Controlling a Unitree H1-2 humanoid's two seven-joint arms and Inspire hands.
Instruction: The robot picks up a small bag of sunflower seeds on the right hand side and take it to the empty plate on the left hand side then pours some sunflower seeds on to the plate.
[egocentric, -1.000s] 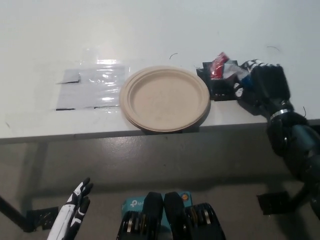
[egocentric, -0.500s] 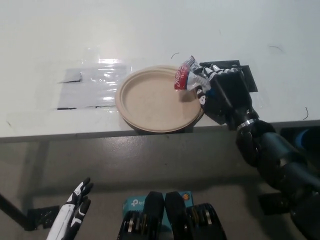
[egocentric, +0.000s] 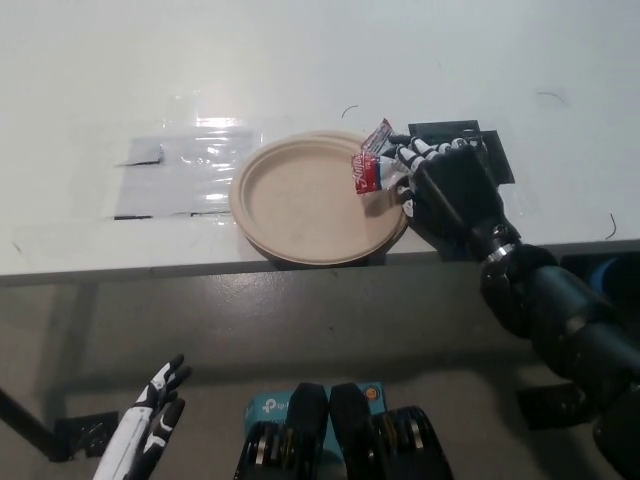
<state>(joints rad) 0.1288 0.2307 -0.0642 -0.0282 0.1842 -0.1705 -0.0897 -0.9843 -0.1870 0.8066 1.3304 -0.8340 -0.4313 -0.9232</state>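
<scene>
Head view is showing the right robot hand gripping the sunflower seed bag over the paper plate's right rim, its long axis tilting upright; the left robot hand is resting open below the desk.

The black right hand has a small red-and-white sunflower seed bag pinched in its fingers, right over the right edge of the paper plate on the white counter. The white left hand hangs low at bottom left, fingers apart.
</scene>
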